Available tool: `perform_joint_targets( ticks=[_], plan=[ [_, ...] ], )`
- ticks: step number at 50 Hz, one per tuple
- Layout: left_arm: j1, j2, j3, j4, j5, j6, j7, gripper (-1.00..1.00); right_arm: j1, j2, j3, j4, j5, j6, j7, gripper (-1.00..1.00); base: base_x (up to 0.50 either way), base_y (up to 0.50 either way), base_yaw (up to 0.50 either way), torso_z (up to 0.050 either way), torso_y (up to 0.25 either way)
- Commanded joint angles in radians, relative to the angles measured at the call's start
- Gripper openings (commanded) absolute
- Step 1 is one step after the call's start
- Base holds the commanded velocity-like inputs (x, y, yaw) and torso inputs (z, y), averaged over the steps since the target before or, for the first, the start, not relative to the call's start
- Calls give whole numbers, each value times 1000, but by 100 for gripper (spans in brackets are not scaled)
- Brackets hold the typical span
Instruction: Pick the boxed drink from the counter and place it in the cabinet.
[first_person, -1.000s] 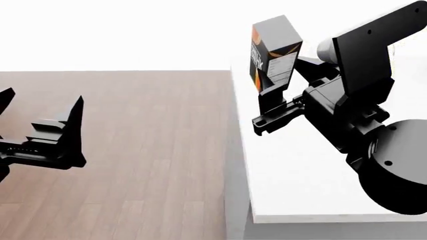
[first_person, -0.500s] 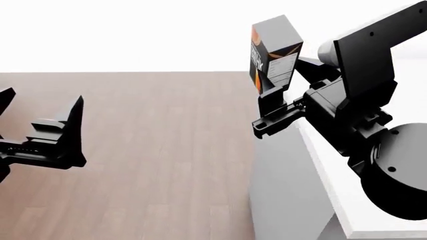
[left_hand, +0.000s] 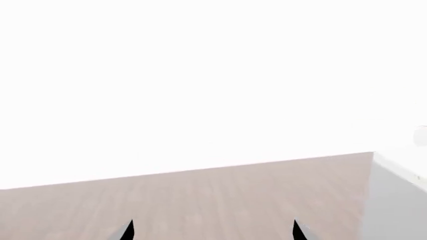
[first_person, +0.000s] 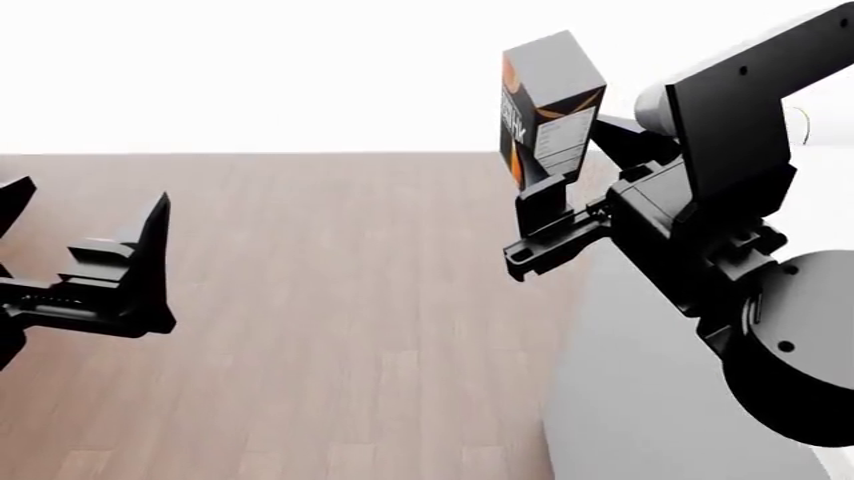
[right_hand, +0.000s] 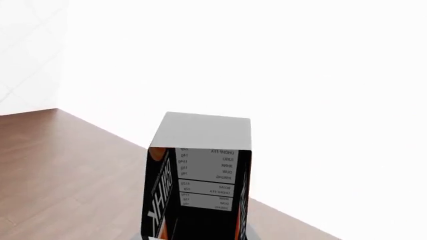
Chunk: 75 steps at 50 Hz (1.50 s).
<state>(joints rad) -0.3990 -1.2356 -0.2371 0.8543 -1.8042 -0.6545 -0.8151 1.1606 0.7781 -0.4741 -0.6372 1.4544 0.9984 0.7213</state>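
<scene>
Right gripper (first_person: 550, 205) is raised, clamping the boxed drink (first_person: 549, 105) upright; left gripper (first_person: 80, 235) hangs lower, jaws spread, holding nothing.

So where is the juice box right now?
The boxed drink is up in the air at the head view's upper right, gripped upright in the right hand, above the wooden floor.
</scene>
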Motion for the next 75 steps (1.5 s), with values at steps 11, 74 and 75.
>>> perform_joint_targets(
  ticks=[11,74,75],
  plan=[
    [-5,11,3,1,3,-3,2,100,6,16,11,-14,-30,1,-1,-100,338,-368,0,0,2],
    [8,50,-7,-2,53,-19,-16,100,12,-11,-32,-30,-86,-14,-10,-100,80,-131,351,0,1],
    [8,50,-7,-2,52,-19,-17,100,12,-13,-34,-29,-90,-15,-13,-100,19,-72,496,0,0]
  ],
)
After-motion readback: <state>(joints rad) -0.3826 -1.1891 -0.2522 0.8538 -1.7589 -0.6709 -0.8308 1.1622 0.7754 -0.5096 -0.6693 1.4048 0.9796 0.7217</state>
